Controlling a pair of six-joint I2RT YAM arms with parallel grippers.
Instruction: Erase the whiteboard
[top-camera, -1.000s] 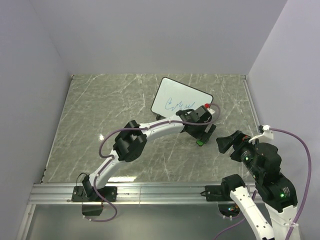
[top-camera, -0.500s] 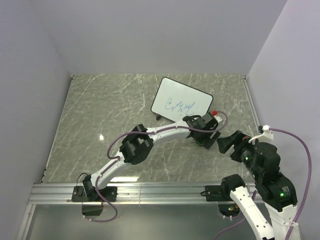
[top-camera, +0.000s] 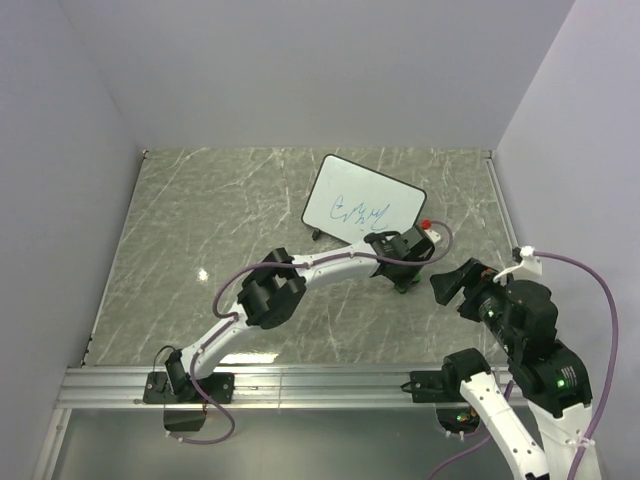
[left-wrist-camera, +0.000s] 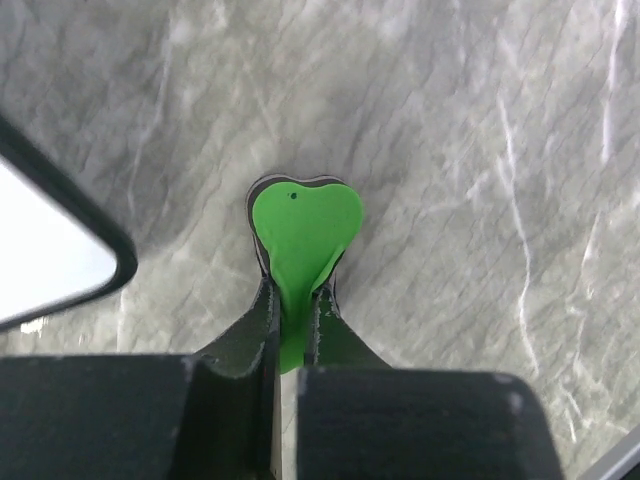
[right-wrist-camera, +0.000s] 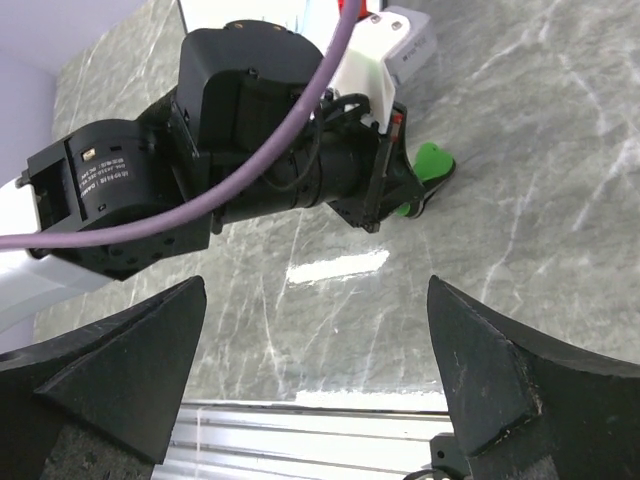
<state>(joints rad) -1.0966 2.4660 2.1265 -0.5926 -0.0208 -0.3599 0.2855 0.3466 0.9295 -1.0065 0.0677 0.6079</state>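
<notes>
One step looks done: the grasp. Left gripper (left-wrist-camera: 295, 305) is clamped tight on the green eraser (left-wrist-camera: 305, 230), low at the marble table (top-camera: 200, 220), just beside the whiteboard (top-camera: 365, 200) at rear centre, blue scribble (top-camera: 358, 212) unwiped. Right gripper (right-wrist-camera: 315, 345) gapes wide, empty. Next move likely: lift the eraser onto the scribble and rub.

Surface finishes: table (top-camera: 200, 230), smooth grey marble-veined top with a faint gloss; whiteboard (top-camera: 345, 185), glossy white face with a thin black rim; green block (left-wrist-camera: 303, 230), matt, soft-looking; left gripper (left-wrist-camera: 295, 305), matt black plastic; rail (top-camera: 300, 385), brushed metal.
</notes>
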